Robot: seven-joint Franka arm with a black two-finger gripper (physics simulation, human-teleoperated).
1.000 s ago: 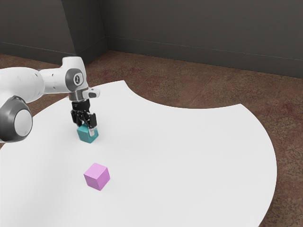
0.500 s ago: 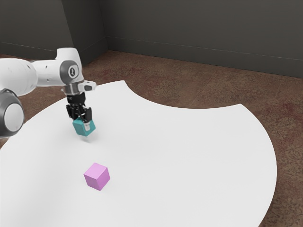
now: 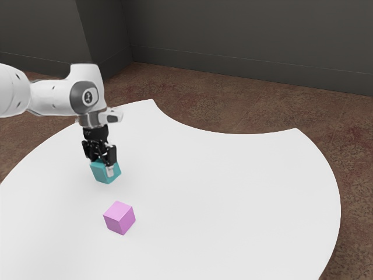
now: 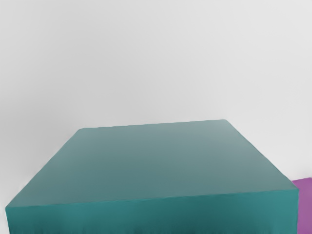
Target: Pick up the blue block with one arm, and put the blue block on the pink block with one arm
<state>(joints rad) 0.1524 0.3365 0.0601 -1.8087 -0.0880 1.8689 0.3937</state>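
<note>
The claw pinches the blue block above the desk; the pink block sits near. In the wrist view, the pink block peeks beside the blue block.

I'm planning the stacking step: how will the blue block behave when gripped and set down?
Likely stiff: the blue block shows crisp, undented edges in the claw. Its flat faces suggest it won't roll and would probably sit steady on the similar-sized pink block.

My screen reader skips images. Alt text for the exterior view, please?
A white arm holds a blue block in its shut fingers over a white table. A pink block sits nearby, nearer the camera.
</note>
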